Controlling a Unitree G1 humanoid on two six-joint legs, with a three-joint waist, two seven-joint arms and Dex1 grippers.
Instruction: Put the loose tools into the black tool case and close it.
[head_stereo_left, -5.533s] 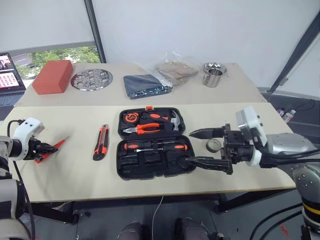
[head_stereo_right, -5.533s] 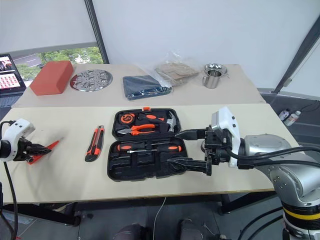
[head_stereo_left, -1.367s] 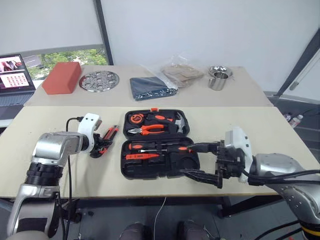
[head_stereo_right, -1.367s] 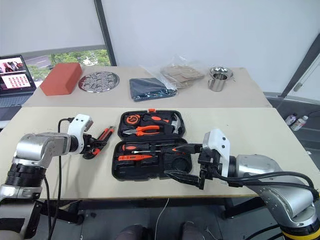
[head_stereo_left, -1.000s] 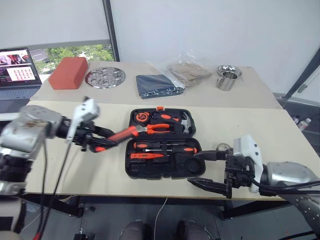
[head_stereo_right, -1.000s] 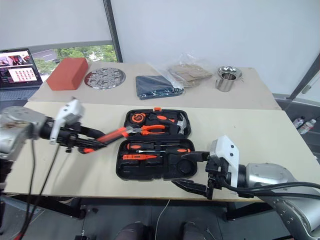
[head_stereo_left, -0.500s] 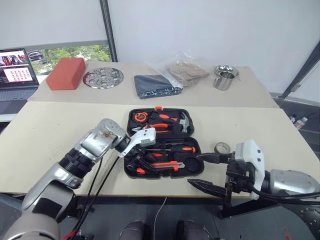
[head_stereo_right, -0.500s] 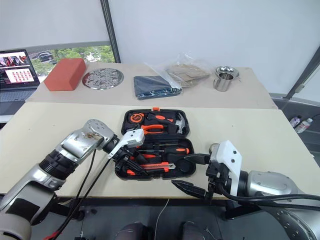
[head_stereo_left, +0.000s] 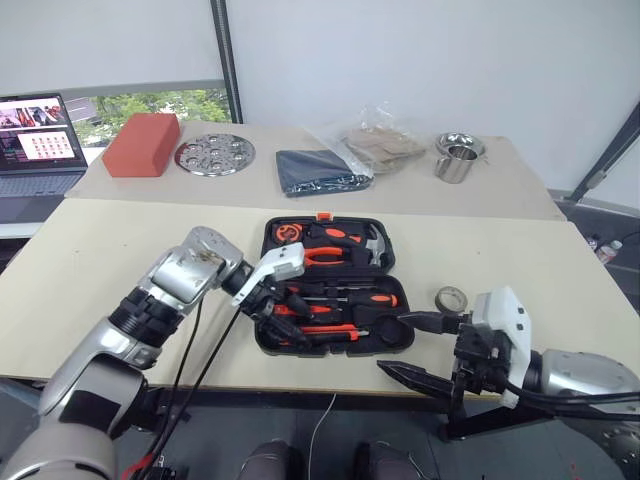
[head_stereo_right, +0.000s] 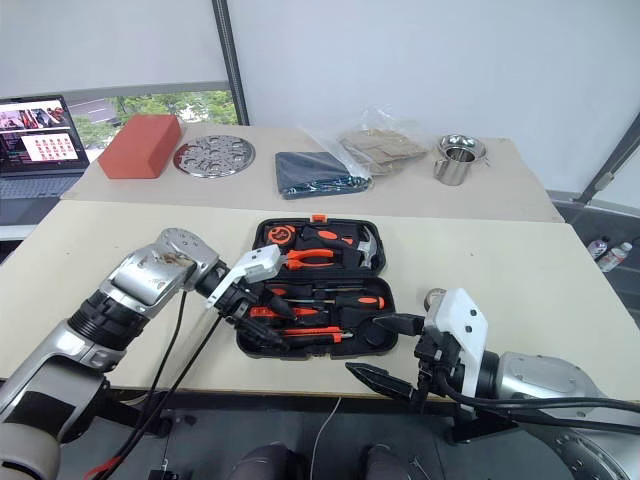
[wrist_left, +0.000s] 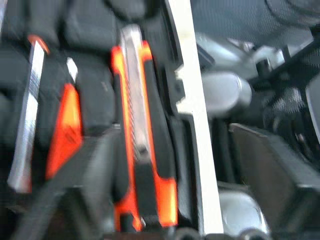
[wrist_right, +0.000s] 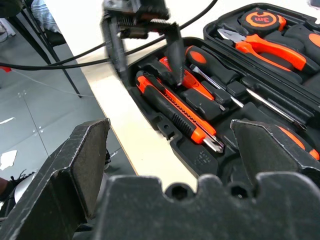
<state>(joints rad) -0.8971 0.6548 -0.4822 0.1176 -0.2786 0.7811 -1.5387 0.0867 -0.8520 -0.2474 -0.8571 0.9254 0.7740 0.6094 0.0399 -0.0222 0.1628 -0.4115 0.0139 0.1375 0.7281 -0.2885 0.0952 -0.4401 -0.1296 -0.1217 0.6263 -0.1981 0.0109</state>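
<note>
The black tool case (head_stereo_left: 392, 338) lies open in the middle of the near table. In its front half lie an orange-and-black screwdriver (head_stereo_left: 350, 298), the thin orange tester (wrist_right: 187, 80) and, in the front row, the utility knife (head_stereo_left: 322, 333). My left gripper (head_stereo_left: 280, 318) hangs just over the knife's left end, open, its fingers (wrist_right: 112, 50) straddling the knife without clamping it. The grey tape roll (head_stereo_left: 451, 298) sits on the table right of the case. My right gripper (head_stereo_left: 380, 344) stands wide open and empty at the case's front right corner.
Orange pliers (head_stereo_left: 325, 255), a hammer (head_stereo_left: 375, 240) and a tape measure (head_stereo_left: 287, 232) fill the case's back half. The far table carries a red block (head_stereo_left: 140, 145), a metal disc (head_stereo_left: 214, 155), a dark blue cloth (head_stereo_left: 318, 170), a plastic bag (head_stereo_left: 385, 148) and a steel cup (head_stereo_left: 455, 160).
My left gripper brought the utility knife from the left into the case's front row, then spread its fingers off it. The right gripper sank a little.
</note>
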